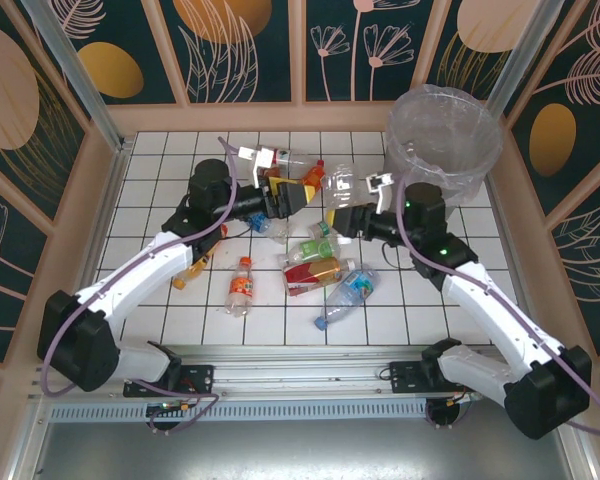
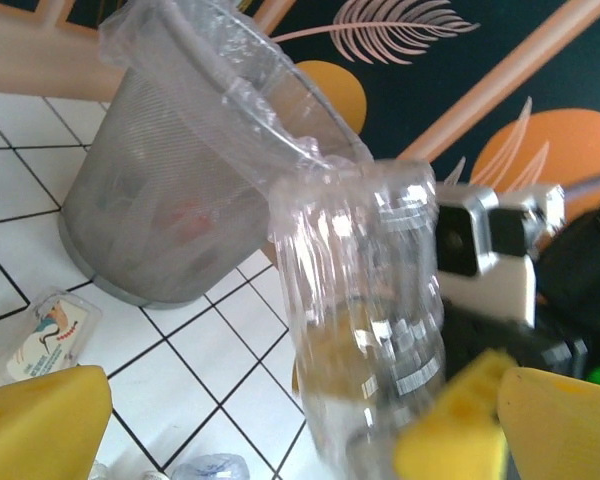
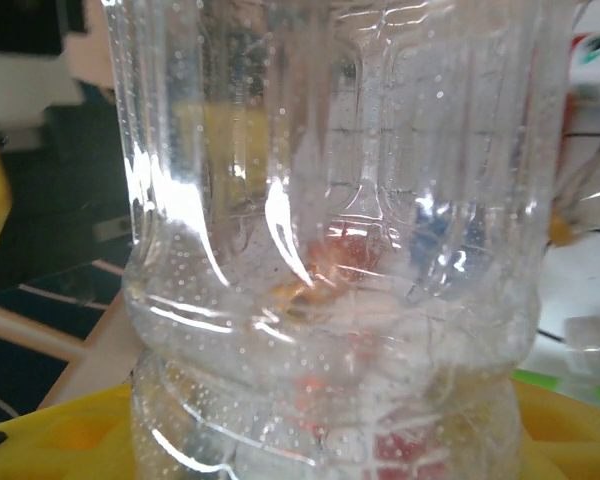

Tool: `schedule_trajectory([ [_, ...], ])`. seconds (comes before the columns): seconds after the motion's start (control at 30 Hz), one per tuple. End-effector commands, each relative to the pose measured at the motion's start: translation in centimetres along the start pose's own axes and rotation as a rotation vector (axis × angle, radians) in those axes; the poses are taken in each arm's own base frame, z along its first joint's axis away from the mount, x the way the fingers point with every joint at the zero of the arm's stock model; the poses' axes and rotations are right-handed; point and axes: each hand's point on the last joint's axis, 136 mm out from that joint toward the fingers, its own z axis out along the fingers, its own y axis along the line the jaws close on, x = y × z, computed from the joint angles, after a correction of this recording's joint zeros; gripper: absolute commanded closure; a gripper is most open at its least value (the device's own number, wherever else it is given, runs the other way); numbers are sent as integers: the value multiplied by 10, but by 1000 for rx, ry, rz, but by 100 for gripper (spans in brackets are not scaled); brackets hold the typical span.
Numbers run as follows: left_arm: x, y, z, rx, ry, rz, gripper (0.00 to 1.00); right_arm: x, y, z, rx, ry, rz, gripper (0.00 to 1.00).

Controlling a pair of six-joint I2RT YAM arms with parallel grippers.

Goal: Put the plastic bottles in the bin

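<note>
Top external view: the left gripper (image 1: pixel 305 188) and the right gripper (image 1: pixel 345 208) meet above the middle of the white tiled table (image 1: pixel 160 160), with a clear bottle (image 1: pixel 340 182) raised between them. Left wrist view: the yellow fingers (image 2: pixel 40 420) stand wide apart, so the left gripper is open. The clear bottle (image 2: pixel 365 330) stands upright in the gap, close against the finger on the right of that view and apart from the other. Right wrist view: the clear bottle (image 3: pixel 330 250) sits directly before the lens, its lower body set between the yellow pads (image 3: pixel 80 440); the right gripper is closed on the clear bottle. The bin (image 1: pixel 460 178), grey and lined with a crinkled clear bag, stands at the far right corner of the table, just behind the right arm. In the left wrist view the bin (image 2: pixel 150 220) appears beyond the bottle. Some of the remaining bottles lie on the tiles in front of the grippers: an orange-label bottle (image 1: pixel 240 285), a green-label bottle (image 1: pixel 315 248), a red-label bottle (image 1: pixel 315 270) and a blue-capped bottle (image 1: pixel 348 292).
</note>
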Motion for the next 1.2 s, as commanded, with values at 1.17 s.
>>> schedule_trajectory([
  [1.17,16,-4,-22,-83,132,391,1,-205,-196,-101,775,-59,-277,40],
])
